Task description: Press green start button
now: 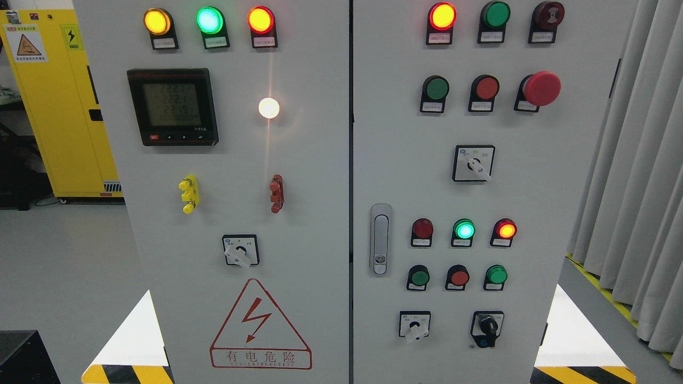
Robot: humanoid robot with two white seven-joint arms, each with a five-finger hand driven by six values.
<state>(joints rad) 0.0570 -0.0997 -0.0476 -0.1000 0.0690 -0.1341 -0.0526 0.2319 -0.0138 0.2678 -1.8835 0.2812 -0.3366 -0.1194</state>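
From the head view we face a grey cabinet (299, 160) with two doors; neither robot hand shows, so we cannot tell how open either is or whether it holds anything. On the right door we see several green candidates: an unlit green button (437, 88) in the upper row beside a red button (486, 87) and a big red mushroom stop (541, 88); lower down, a small green button (420, 277) under a glowing red lamp (463, 230); the labels are too small to read. We judge the press has not begun; next we must settle which green button is the start one, then bring a robot hand up and push squarely.
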